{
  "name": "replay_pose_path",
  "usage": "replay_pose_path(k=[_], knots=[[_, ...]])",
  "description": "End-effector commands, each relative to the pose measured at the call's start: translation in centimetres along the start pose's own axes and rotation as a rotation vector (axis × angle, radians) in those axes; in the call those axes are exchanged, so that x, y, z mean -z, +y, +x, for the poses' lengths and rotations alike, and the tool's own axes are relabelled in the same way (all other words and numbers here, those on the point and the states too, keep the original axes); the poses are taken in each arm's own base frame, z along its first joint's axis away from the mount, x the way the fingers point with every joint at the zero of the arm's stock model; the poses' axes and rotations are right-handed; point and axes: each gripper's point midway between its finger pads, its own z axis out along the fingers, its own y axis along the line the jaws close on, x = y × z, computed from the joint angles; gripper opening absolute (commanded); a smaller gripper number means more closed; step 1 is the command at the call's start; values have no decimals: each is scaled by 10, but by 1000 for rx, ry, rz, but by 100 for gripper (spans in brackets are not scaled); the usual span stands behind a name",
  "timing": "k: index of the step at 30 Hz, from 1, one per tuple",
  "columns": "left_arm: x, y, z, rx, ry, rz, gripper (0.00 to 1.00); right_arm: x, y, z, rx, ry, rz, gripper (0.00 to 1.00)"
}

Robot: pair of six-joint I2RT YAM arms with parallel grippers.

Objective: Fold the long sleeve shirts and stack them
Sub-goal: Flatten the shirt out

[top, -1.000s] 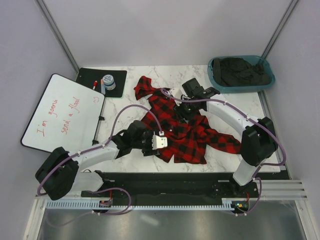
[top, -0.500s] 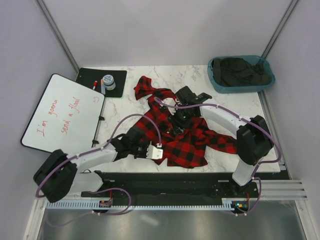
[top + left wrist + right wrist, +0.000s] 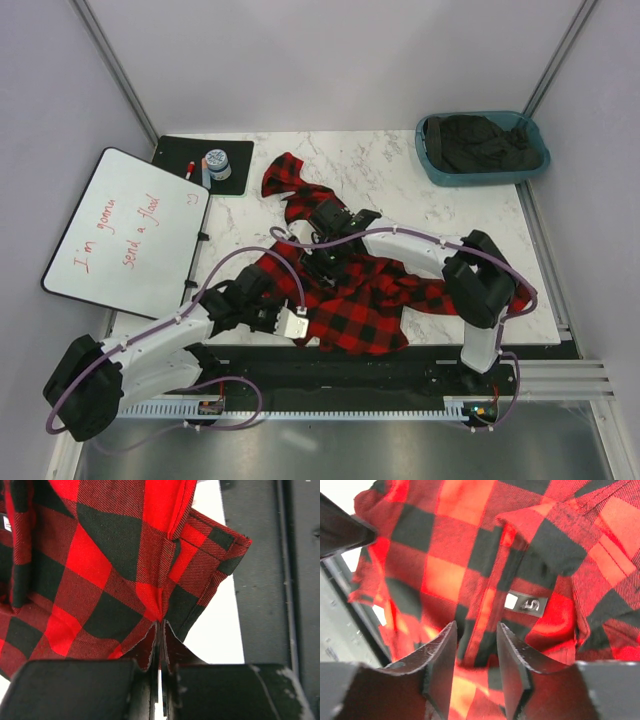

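One long sleeve shirt (image 3: 365, 295), red-and-black check flannel, lies crumpled across the middle front of the marble table (image 3: 450, 210). One sleeve reaches toward the back at the left. My left gripper (image 3: 296, 325) is at the shirt's near left edge, shut on a pinch of its fabric (image 3: 161, 626). My right gripper (image 3: 320, 248) is low over the shirt's upper left part. Its jaws (image 3: 476, 625) stand apart over the button band of the shirt (image 3: 445, 575), near the dark neck label (image 3: 527, 603). I cannot tell whether its fingers press any cloth.
A teal basket (image 3: 428, 165) with dark clothing (image 3: 480, 142) sits at the back right. A whiteboard (image 3: 125, 225) lies at the left, beside a black mat (image 3: 235, 150) carrying a tin (image 3: 217, 162) and a marker (image 3: 189, 168). The shirt's hem reaches the table's black front rail (image 3: 420, 365).
The left gripper shut on the shirt's edge and drew back toward the near left, dragging the cloth. The right gripper moved left and nearer across the shirt.
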Motion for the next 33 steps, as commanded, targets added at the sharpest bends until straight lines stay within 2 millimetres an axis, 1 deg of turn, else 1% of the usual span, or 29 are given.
replay_pose_path(k=[1, 3, 4, 7, 8, 10, 11, 12, 13, 15, 16, 17, 18, 19, 20, 21, 22, 23, 24, 25, 26, 27, 28, 29, 30, 31, 33], knots=[[1, -9, -3, -13, -33, 14, 2, -14, -8, -18, -2, -29, 78, 47], [2, -9, -1, -14, -25, 6, 2, -20, -7, -18, 4, -19, 84, 50], [2, -8, -1, -11, -26, 3, 2, -24, -3, -17, 17, -10, 82, 51], [2, -10, -2, -3, -34, 5, 2, -37, -3, -12, 27, 17, 98, 51], [2, -10, -1, 2, -32, 5, 2, -42, -3, -9, 26, 30, 97, 50], [3, -10, -1, 10, -27, 3, 2, -43, -6, -10, 25, 32, 112, 46], [3, -9, -1, 9, -26, -1, 2, -42, -8, -12, 27, 28, 122, 40], [4, -10, 0, 9, -22, -1, 2, -39, -10, -15, 29, 22, 136, 20], [5, -9, -1, 4, -24, -7, 2, -34, -18, -16, 29, 20, 177, 11], [8, -10, 2, 1, -11, -10, 2, -12, -27, -34, 18, -35, 206, 0], [10, -8, 2, -7, -6, -19, 2, 5, -45, -34, -19, -45, 226, 0], [12, -6, 2, -13, -1, -29, 2, 25, -54, -41, -34, -78, 246, 0], [15, -6, 6, -2, 16, -36, 2, 45, -69, -49, -37, -109, 269, 0], [18, -3, 6, 3, 17, -44, 2, 68, -98, -37, -96, -105, 308, 0], [22, -2, 7, 2, 16, -52, 2, 91, -113, -34, -110, -122, 354, 0], [24, -1, 11, 17, 23, -57, 2, 103, -127, -24, -121, -112, 385, 0], [28, 3, 13, 11, 31, -66, 2, 124, -157, 0, -166, -86, 432, 0], [31, 7, 16, 15, 42, -82, 2, 140, -169, 14, -184, -80, 460, 0], [37, 14, 26, 44, 61, -109, 2, 146, -181, 34, -204, -47, 478, 0], [42, 22, 29, 27, 69, -129, 2, 164, -205, 62, -234, -20, 521, 0], [46, 27, 33, 32, 71, -140, 2, 174, -215, 79, -251, -5, 545, 0], [50, 32, 47, 75, 99, -153, 2, 174, -221, 101, -272, 34, 551, 0], [56, 42, 51, 46, 111, -169, 2, 186, -236, 126, -289, 65, 580, 0], [60, 49, 55, 46, 119, -183, 2, 189, -242, 142, -312, 82, 583, 0], [63, 52, 69, 88, 139, -186, 2, 189, -245, 158, -334, 102, 578, 0], [68, 64, 71, 68, 145, -205, 2, 196, -255, 177, -373, 115, 594, 0], [72, 78, 82, 84, 162, -230, 2, 199, -261, 200, -400, 130, 594, 0]])
